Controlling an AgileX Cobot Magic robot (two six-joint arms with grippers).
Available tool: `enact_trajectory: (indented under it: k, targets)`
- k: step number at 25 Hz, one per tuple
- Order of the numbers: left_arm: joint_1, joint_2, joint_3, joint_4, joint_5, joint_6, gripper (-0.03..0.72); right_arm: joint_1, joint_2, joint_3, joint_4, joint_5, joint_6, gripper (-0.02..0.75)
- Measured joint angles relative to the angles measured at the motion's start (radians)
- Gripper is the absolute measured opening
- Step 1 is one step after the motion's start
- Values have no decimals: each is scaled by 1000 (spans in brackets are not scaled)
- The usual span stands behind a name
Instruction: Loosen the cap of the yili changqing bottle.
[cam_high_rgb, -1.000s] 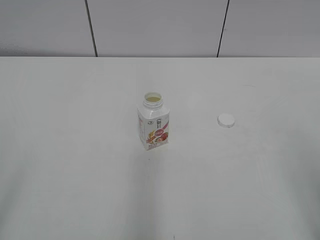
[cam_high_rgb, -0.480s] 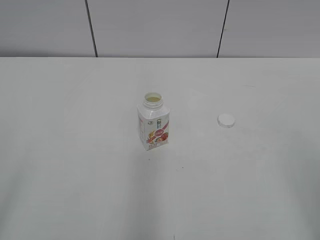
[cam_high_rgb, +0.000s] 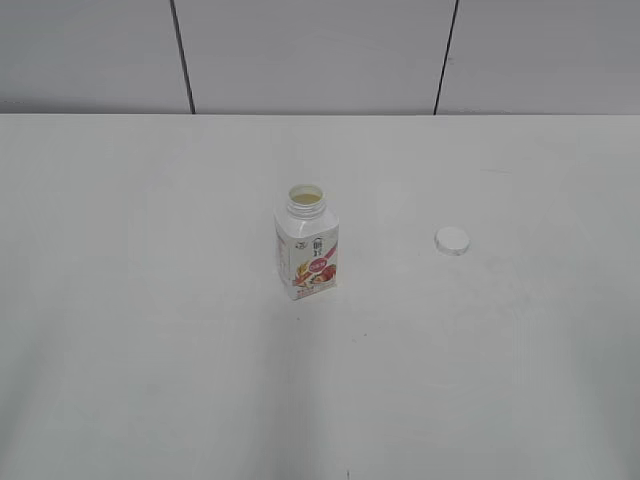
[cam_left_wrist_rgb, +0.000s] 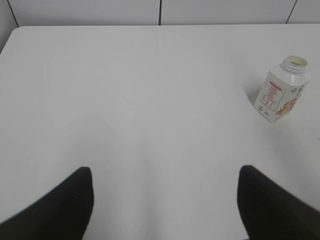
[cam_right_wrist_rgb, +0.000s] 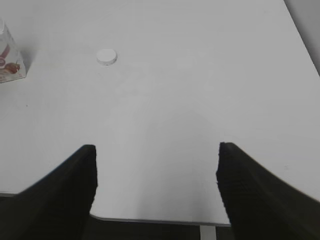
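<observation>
The yili changqing bottle (cam_high_rgb: 307, 243) stands upright near the middle of the white table, its neck open and uncapped. It also shows in the left wrist view (cam_left_wrist_rgb: 281, 89) at the right, and its edge in the right wrist view (cam_right_wrist_rgb: 8, 55) at the far left. The white cap (cam_high_rgb: 452, 240) lies flat on the table to the right of the bottle, apart from it; it also shows in the right wrist view (cam_right_wrist_rgb: 106, 56). My left gripper (cam_left_wrist_rgb: 164, 172) is open and empty, well short of the bottle. My right gripper (cam_right_wrist_rgb: 156, 150) is open and empty near the table's front edge. Neither gripper shows in the exterior view.
The white table (cam_high_rgb: 150, 330) runs back to a grey panelled wall (cam_high_rgb: 320, 55). The table's front edge (cam_right_wrist_rgb: 150, 220) shows below my right gripper, and its right edge (cam_right_wrist_rgb: 300, 35) at the top right of that view.
</observation>
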Motion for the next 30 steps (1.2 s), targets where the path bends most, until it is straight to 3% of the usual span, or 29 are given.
enact_trajectory:
  k: [6,14,30]
  targets:
    - [0,0,0,-1,0,0,545,19,-1,3,11,0,34,587]
    - [0,0,0,-1,0,0,545,111,-1,3,10,0,42,587]
    - [0,0,0,-1,0,0,545,114,-1,3,-60,-8,129,586]
